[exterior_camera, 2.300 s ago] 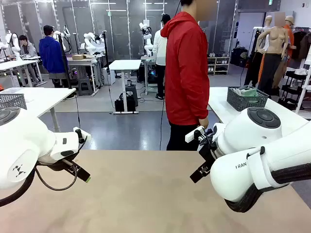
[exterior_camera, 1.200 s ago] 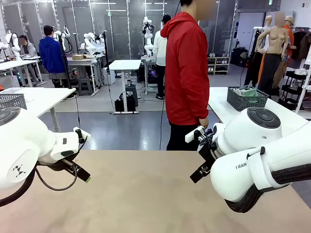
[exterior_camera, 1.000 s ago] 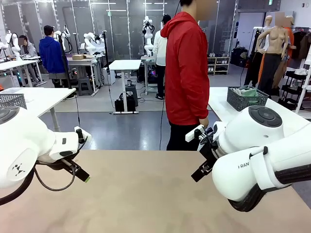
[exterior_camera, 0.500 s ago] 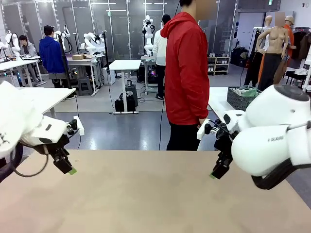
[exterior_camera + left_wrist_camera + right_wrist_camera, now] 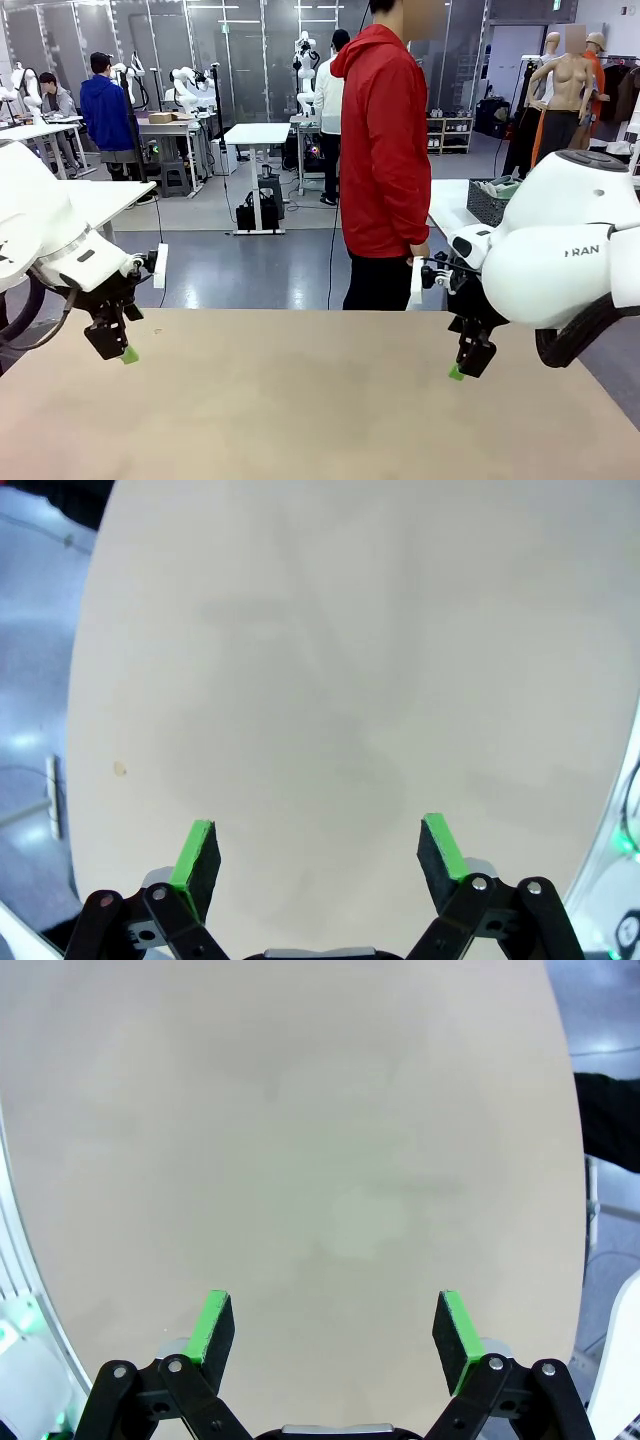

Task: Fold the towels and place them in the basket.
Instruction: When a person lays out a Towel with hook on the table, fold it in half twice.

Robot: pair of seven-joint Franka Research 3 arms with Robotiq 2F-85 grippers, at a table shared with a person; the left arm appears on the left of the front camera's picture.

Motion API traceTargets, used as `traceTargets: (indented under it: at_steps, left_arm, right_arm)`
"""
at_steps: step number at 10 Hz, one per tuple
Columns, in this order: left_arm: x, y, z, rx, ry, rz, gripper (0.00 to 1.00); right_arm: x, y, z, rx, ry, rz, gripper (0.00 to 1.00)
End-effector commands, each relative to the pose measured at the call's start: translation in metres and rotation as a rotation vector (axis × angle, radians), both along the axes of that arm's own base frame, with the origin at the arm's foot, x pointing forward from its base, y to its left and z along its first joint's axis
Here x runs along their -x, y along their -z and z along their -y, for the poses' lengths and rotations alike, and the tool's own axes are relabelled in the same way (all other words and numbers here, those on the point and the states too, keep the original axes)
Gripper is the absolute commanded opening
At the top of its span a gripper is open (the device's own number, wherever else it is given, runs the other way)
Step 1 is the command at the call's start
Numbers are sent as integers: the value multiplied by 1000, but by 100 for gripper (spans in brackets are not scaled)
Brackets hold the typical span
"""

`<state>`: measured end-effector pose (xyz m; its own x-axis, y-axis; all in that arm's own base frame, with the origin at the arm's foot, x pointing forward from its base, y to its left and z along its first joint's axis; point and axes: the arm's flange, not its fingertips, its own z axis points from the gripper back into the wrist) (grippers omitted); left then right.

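Observation:
My left gripper (image 5: 120, 348) hangs over the left part of the bare beige table (image 5: 300, 400), fingers pointing down. In the left wrist view the left gripper (image 5: 318, 845) stands open above bare tabletop. My right gripper (image 5: 462, 366) points down over the table's right part. In the right wrist view the right gripper (image 5: 335, 1325) is open too, with nothing between its pads. A dark grey mesh basket (image 5: 484, 208) with pale green and grey towels (image 5: 503, 186) in it stands on a white side table at the right. My right arm partly hides it.
A person in a red jacket (image 5: 385, 150) stands side-on at the table's far edge, a hand (image 5: 420, 254) hanging near my right arm. White side tables (image 5: 110, 197) flank the aisle beyond.
Both arms have swung outward, the left to the left and the right to the right, and the grippers have turned from slanting inward to pointing down. Both stay open.

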<state>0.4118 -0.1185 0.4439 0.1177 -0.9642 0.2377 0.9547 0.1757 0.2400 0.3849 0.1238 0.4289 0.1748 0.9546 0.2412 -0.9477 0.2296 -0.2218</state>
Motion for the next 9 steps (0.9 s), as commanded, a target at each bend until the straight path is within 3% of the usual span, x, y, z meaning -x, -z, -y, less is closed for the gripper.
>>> traceTargets:
  at_steps: [1,3,5,6,7,9]
  left_arm:
    - [-6,-4,-11,18,120,-7,100]
    - [-7,-2,-10,21,146,-3,100]
    - [-6,1,-2,-52,120,-15,100]
    - [-2,2,-6,8,138,10,100]
    - [-2,2,-6,8,138,10,100]
    - [-2,2,-6,8,138,10,100]
  right_arm:
    - [-5,1,-1,16,-99,-16,100]
    - [-6,2,-3,20,-175,-25,100]
    - [-9,6,-7,36,-172,-45,100]
    - [-11,6,-10,47,-97,-27,100]
    - [-1,5,-8,29,-157,-25,100]
    - [-1,5,-8,29,-157,-25,100]
